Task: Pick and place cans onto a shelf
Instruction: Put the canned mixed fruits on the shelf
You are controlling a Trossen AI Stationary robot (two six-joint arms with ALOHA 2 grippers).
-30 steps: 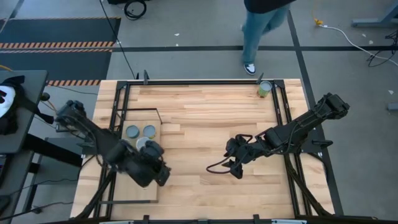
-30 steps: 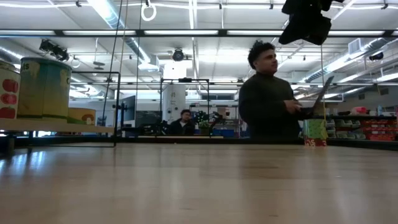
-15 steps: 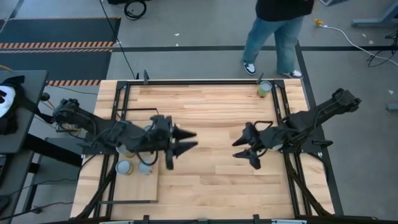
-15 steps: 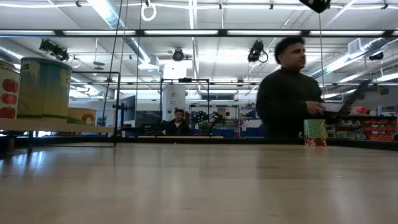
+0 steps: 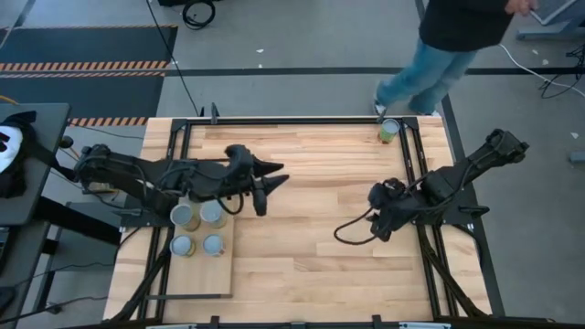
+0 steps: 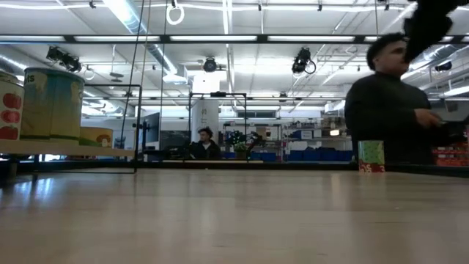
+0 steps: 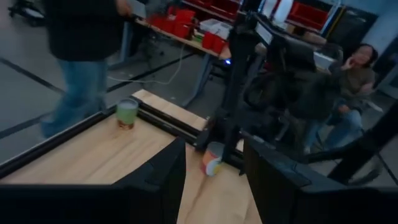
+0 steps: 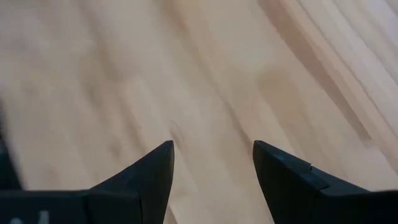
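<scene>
Several cans with pale round tops [image 5: 197,229] stand upright on the light-wood shelf [image 5: 201,274] at the table's left; they also show at the left of the low view [image 6: 51,103]. One green can [image 5: 390,131] stands alone at the table's far right corner and shows in the left wrist view [image 7: 127,113]. My left gripper [image 5: 271,189] is open and empty, just right of the shelf, pointing toward the table's right edge. My right gripper [image 5: 377,228] is open and empty above bare tabletop right of centre, its fingers apart in its wrist view [image 8: 212,155].
A black metal frame [image 5: 416,174] runs along the table's edges. A person [image 5: 430,55] walks past the far right corner. A second small tin [image 7: 212,158] shows by the black rail in the left wrist view. Bare wood [image 5: 311,265] lies between the two grippers.
My left gripper has risen from over the shelf's cans, swung toward the table's right and then toward its far edge, and now points right. My right gripper has gone a little toward the right edge and tipped downward. The person has walked toward the right.
</scene>
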